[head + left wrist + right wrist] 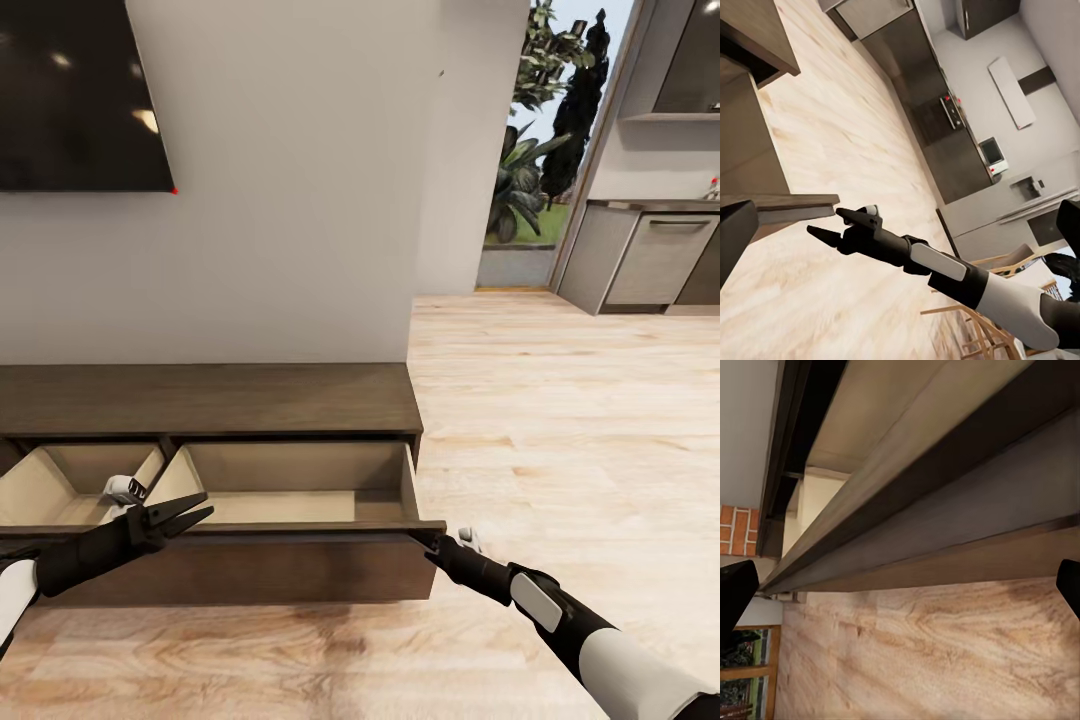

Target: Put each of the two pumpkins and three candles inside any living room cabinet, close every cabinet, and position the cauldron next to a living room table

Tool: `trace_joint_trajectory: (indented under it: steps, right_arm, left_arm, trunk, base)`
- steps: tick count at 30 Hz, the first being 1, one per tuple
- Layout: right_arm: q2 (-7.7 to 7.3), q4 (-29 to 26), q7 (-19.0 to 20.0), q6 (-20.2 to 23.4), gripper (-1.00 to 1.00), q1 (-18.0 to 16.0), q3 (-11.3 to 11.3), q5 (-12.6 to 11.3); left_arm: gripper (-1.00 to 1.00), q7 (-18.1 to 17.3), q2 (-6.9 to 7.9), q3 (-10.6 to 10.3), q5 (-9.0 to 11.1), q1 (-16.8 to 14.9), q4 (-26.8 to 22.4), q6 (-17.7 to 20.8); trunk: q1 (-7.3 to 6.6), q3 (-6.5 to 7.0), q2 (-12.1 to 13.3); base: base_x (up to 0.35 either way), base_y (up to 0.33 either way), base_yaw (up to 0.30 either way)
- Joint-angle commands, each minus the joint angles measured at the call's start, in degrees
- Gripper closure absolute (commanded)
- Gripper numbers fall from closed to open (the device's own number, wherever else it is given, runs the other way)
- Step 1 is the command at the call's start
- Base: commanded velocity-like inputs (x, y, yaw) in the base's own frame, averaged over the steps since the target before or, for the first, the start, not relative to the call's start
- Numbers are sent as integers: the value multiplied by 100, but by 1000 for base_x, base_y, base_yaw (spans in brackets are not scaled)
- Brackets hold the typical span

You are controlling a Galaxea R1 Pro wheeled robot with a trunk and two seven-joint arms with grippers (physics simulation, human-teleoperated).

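The long dark brown cabinet (pixel 210 400) stands against the white wall with two drawers pulled out, showing pale wood insides. My left gripper (pixel 198 507) is open, hovering over the front edge between the left drawer (pixel 60 480) and the right drawer (pixel 300 465). My right gripper (pixel 425 540) is at the right end of the right drawer's front, open and holding nothing; in the left wrist view this right gripper (pixel 826 222) has its fingers spread just beside the drawer front (pixel 787 206). The right wrist view looks close up at the drawer front (pixel 967 510). Pumpkins, candles, cauldron and coffee table are out of view.
A black TV (pixel 70 90) hangs on the wall above the cabinet. Light wood floor (pixel 560 420) stretches to the right toward grey kitchen units (pixel 650 260) and a glass opening with plants (pixel 530 170). Wooden chairs (pixel 975 315) stand behind my right arm.
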Motion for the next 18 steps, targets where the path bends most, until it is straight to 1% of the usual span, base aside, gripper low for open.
trace_joint_trajectory:
  steps: [1, 8, 13, 18]
  right_arm:
    - [-5, 0, 4, 35, -100, -4, 26, -58]
    - [-4, 5, -2, 35, -100, -4, 26, -60]
    - [3, 27, -50, 42, -100, -4, 26, -73]
    - [4, 35, -229, 58, -100, -4, 26, -75]
  left_arm:
    - [-100, -18, 0, 3, -6, -3, 0, 21]
    - [-100, -18, 0, 3, -6, -3, 0, 21]
    - [-100, -18, 0, 3, -6, -3, 0, 21]
    - [-100, -18, 0, 3, -6, -3, 0, 21]
  trunk:
    - [-1, -5, -2]
    - [-1, -5, -2]
    - [-1, -5, -2]
    - [-1, -5, -2]
  base:
    - [-15, 0, 0]
    - [-107, 0, 0]
    - [-23, 0, 0]
    - [-8, 0, 0]
